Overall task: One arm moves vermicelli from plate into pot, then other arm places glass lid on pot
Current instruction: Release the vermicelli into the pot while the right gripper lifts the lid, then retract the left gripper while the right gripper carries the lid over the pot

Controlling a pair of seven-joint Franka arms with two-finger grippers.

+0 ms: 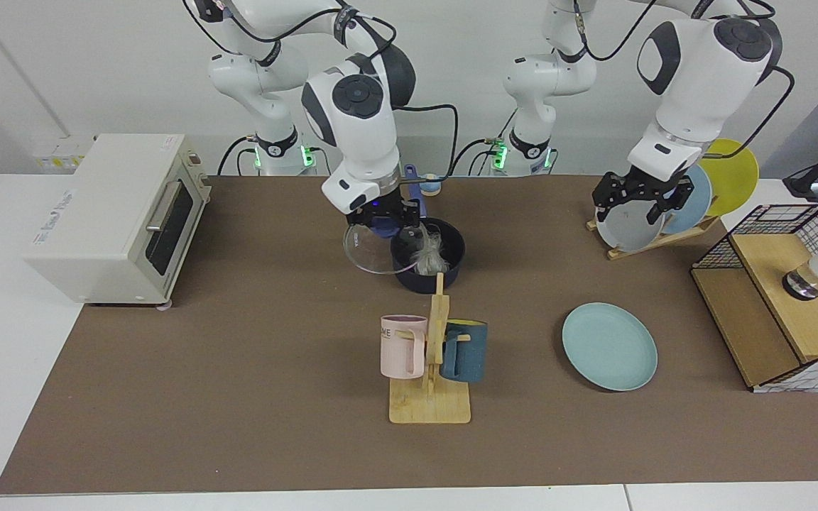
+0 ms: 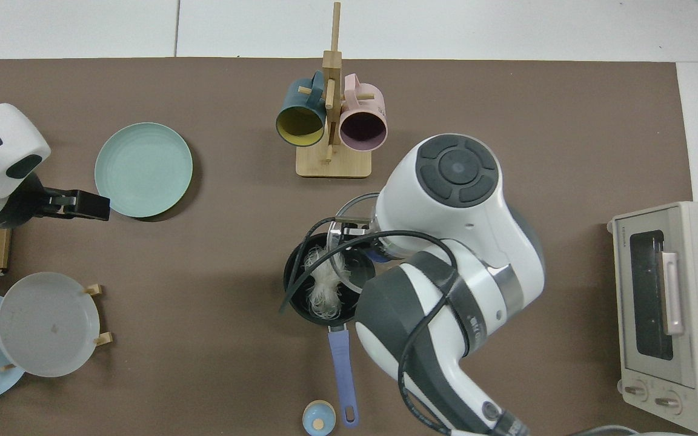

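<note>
Now | right hand (image 1: pixel 385 218) clamps glass lid (image 1: pixel 372 248), half-hiding pot (image 1: pixel 444 262) | left hand (image 1: pixel 642 200) apart

The pot (image 1: pixel 427 257) stands mid-surface with the vermicelli (image 1: pixel 429 254) in it. In the facing view the mug rack (image 1: pixel 430 358) stands in front of the pot, the plate (image 1: pixel 608 345) at its front right, the toaster oven (image 1: pixel 107 216) to its left. The glass lid (image 1: pixel 370 248) hangs tilted, overlapping the pot's left rim.
</note>
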